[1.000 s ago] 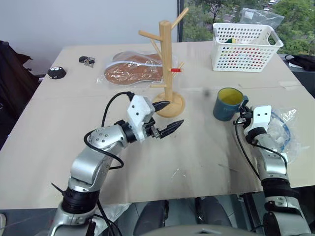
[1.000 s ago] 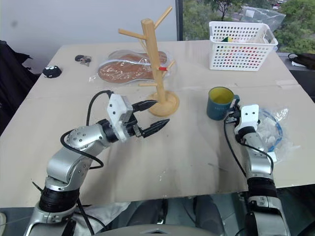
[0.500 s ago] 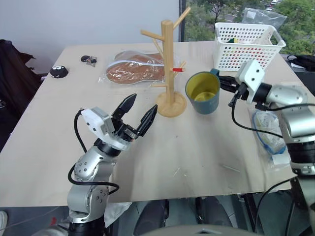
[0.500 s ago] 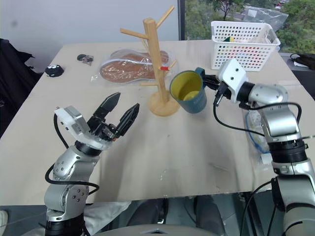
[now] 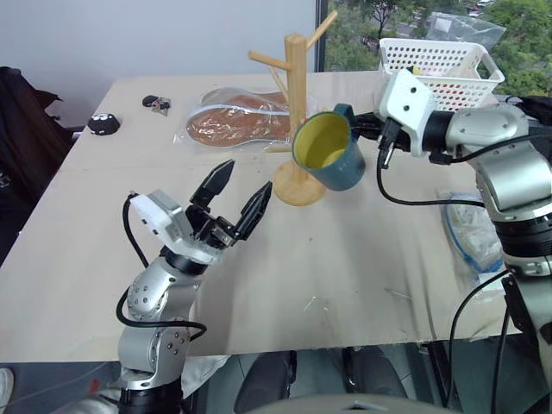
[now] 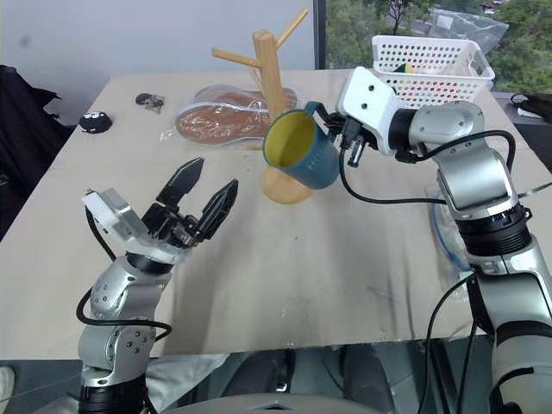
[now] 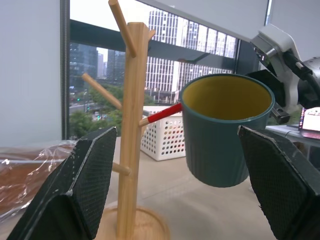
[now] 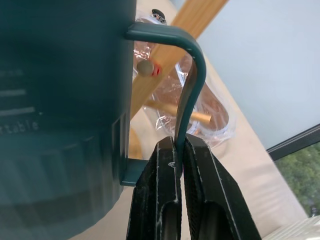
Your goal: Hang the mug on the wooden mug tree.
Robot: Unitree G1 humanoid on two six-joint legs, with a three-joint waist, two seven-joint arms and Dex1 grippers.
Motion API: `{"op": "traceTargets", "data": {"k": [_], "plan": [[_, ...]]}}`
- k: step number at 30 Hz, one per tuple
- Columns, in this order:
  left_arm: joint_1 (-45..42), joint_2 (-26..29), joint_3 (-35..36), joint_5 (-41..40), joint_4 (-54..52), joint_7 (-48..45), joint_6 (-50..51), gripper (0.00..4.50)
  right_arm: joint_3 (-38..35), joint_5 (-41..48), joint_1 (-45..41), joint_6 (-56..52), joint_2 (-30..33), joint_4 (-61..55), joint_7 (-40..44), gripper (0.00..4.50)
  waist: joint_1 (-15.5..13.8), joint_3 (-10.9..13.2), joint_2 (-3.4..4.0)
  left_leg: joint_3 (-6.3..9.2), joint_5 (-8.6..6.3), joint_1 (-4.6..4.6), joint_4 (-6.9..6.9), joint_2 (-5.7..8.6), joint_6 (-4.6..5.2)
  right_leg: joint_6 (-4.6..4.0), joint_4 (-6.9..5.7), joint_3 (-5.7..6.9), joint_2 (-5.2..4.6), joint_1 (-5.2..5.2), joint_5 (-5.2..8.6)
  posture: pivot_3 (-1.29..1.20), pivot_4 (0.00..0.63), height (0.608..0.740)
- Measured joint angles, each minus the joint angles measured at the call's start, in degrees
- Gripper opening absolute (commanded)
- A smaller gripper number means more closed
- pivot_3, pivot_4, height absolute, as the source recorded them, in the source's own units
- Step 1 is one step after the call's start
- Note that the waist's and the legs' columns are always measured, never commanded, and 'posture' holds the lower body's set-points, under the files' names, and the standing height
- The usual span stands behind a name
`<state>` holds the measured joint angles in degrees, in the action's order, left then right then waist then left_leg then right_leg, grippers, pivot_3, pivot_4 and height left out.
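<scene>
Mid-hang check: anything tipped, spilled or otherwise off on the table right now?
Nothing stands out. The mug is off the table, tilted with its mouth toward the camera, because the right pincer pinches its handle beside the wooden mug tree, which stands upright. The left pincer is open, holding nothing. No spill visible.

An upper-floor office or lab: a work table (image 5: 362, 276) beside windows (image 7: 100, 65) facing city high-rises.

Ribbed teal ceramic mug (image 5: 328, 153); pale matt wooden mug tree (image 5: 296, 103).
</scene>
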<state>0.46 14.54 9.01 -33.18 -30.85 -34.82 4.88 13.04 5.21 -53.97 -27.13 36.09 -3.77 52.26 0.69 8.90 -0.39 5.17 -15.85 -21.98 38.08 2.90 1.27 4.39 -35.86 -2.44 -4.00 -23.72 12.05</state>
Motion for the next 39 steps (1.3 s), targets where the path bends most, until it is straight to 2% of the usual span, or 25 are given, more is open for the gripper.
{"op": "traceTargets", "data": {"k": [11, 13, 14, 18, 21, 22, 25, 27, 31, 36, 39], "plan": [[-0.3, 1.0, -0.4, -0.2, 0.7, -1.2, -0.7, 3.99, 5.9, -6.3, -5.1, -1.4, -5.1, 5.1, -1.7, 0.05, -0.2, 0.0, 0.0, 0.06, 0.01, -0.03, 0.0, 0.03, -0.02, 0.0, 0.0, 0.04, -0.02, -0.03, 0.0, 0.0, 0.15, 0.74], [-0.3, 1.1, -0.4, -0.2, 0.7, -1.2, -0.7, 3.99, 6.3, -7.0, -5.1, -1.4, -5.4, 5.8, -1.8, 0.6, 0.0, 0.0, 0.0, 0.04, 0.01, -0.04, -0.01, 0.04, -0.02, 0.0, 0.01, 0.02, -0.02, -0.04, 0.0, 0.0, 0.15, 0.74], [-0.3, 1.1, -0.4, -0.2, 0.7, -1.2, -0.7, 3.99, 6.3, -7.1, -5.1, -1.4, -5.6, 6.1, -1.8, 0.73, 0.0, 0.0, 0.0, 0.04, 0.01, -0.03, -0.01, 0.04, -0.02, 0.0, 0.0, 0.02, -0.02, -0.04, 0.0, 0.0, 0.15, 0.74], [-0.3, 1.7, -0.4, -0.2, 0.7, -1.2, -0.7, 3.99, 5.8, -7.1, -5.1, -2.0, -5.7, 6.1, -2.3, 2.68, 0.1, 0.0, 0.0, 0.05, 0.01, -0.02, -0.05, 0.02, -0.02, -0.01, 0.0, 0.03, 0.0, -0.05, 0.0, 0.0, 0.15, 0.74], [-0.3, 2.5, -0.5, -0.4, 0.7, -1.5, -0.3, 3.99, 2.2, -4.8, -3.8, -5.1, -4.7, 3.9, -2.3, 4.22, -0.1, 0.0, -0.01, 0.1, 0.01, -0.06, -0.05, 0.02, -0.02, -0.01, 0.01, 0.07, -0.02, -0.05, 0.0, 0.0, 0.15, 0.74], [-0.2, 3.0, -0.4, -0.6, 0.7, -1.6, -0.1, 3.99, 0.9, -4.0, -3.2, -6.3, -4.2, 3.0, -2.1, 4.47, -0.2, 0.0, -0.01, 0.12, 0.0, -0.07, -0.04, 0.03, -0.01, -0.01, 0.02, 0.09, -0.03, -0.05, 0.0, 0.0, 0.15, 0.74], [0.8, 5.2, -0.5, -0.8, 0.7, -2.2, 1.4, 3.99, -3.6, -1.2, 1.3, -8.8, -1.9, -0.7, -2.0, 4.47, -0.2, 0.0, -0.02, 0.14, 0.0, -0.08, -0.05, 0.04, 0.0, -0.01, 0.04, 0.1, -0.04, -0.03, 0.0, 0.0, 0.15, 0.74], [3.2, 7.4, -0.8, -0.7, 0.7, -2.9, 3.3, 3.99, -7.2, 1.7, 7.5, -9.1, -1.3, -4.1, -1.7, 4.47, -0.1, 0.0, -0.02, 0.1, -0.09, -0.04, -0.15, 0.03, 0.15, -0.01, 0.07, 0.06, -0.03, -0.05, 0.01, 0.0, 0.15, 0.74], [9.0, 10.9, -3.4, 0.9, 0.8, -2.8, 8.5, 3.99, -15.0, 9.9, 26.3, -7.9, -8.5, -13.7, -4.6, 4.47, 0.1, 0.0, -0.05, 0.05, -0.1, 0.05, -0.46, -0.04, 0.17, -0.02, 0.05, -0.02, 0.0, -0.11, 0.02, 0.0, 0.15, 0.74], [15.3, 11.2, -5.1, 4.8, 0.9, -0.1, 10.7, 3.99, -16.4, 12.6, 47.6, 0.0, -13.8, -16.5, -7.1, 4.47, 0.0, 0.0, 0.0, -0.02, -0.11, 0.15, -0.57, 0.0, 0.18, -0.01, 0.03, -0.07, -0.04, -0.09, 0.01, 0.0, 0.15, 0.74], [17.6, 11.0, -5.0, 8.8, 1.6, 2.7, 10.7, 3.99, -16.9, 14.6, 55.9, 3.5, -15.1, -16.4, -6.4, 4.47, 0.0, 0.0, -0.01, -0.01, -0.09, 0.28, -0.57, -0.01, 0.17, 0.0, 0.03, -0.06, -0.01, 0.03, 0.02, 0.0, 0.15, 0.74]]}}
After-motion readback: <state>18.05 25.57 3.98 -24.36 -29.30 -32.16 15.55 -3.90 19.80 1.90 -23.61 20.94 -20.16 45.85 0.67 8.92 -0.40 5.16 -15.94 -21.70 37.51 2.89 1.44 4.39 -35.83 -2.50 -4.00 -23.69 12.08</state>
